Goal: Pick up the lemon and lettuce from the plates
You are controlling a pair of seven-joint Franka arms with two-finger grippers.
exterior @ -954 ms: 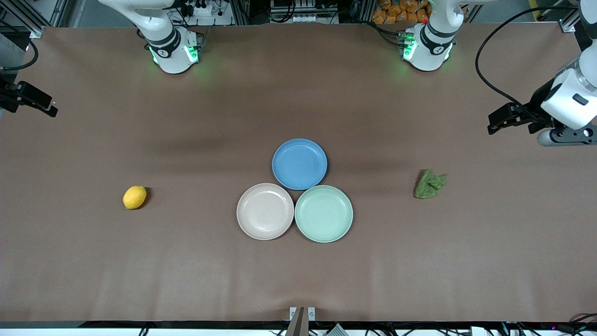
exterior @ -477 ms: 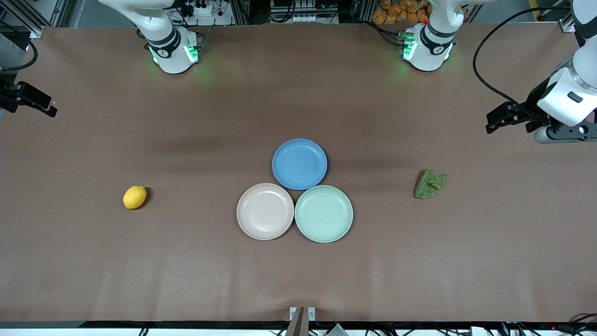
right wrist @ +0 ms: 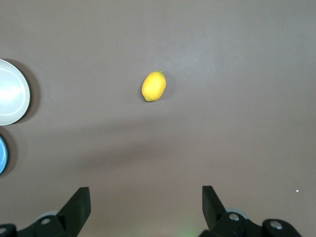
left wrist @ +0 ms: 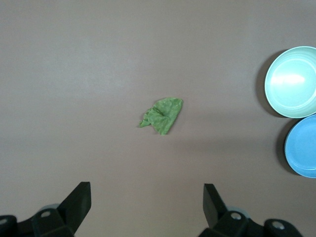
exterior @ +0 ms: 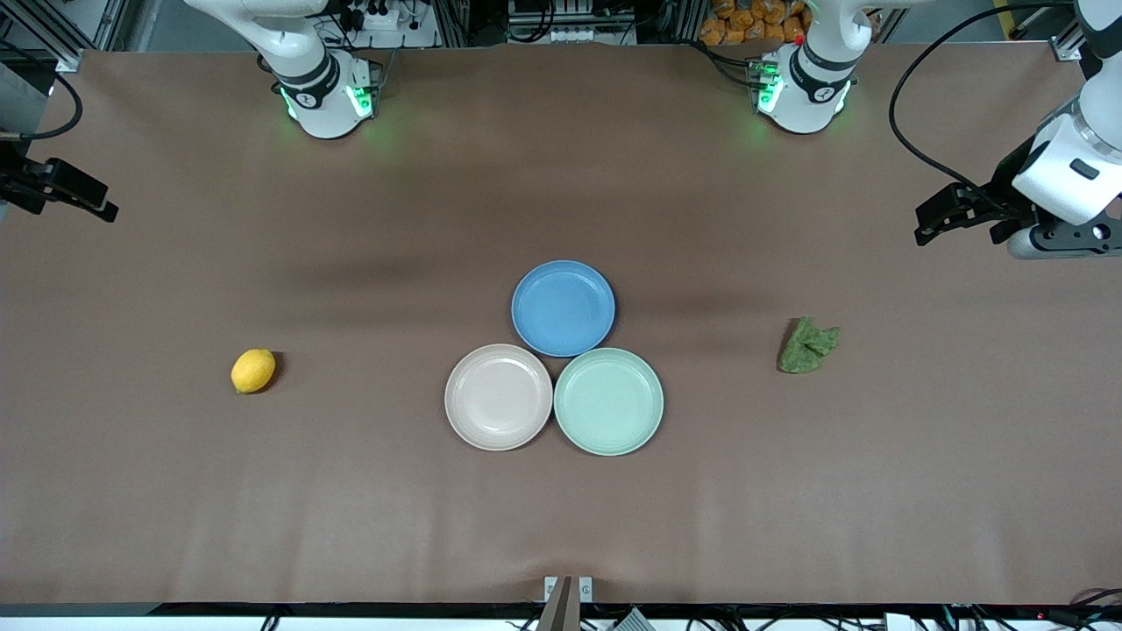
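Yellow, smooth and oval, the lemon (exterior: 253, 371) lies on the bare brown table (exterior: 351, 491) toward the right arm's end. The wrinkly lettuce (exterior: 807, 344) lies toward the left arm's end, both off the round plates (exterior: 498, 397). The left gripper (exterior: 945, 214) and the right gripper (exterior: 83, 194) hang spread apart, empty, the arms partly cut off.

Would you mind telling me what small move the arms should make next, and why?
Probably none beyond holding clear: the lemon and lettuce both lie on the bare table, the beige plate and green plate hold nothing, and the left hand and right hand hang open, high over the table ends.
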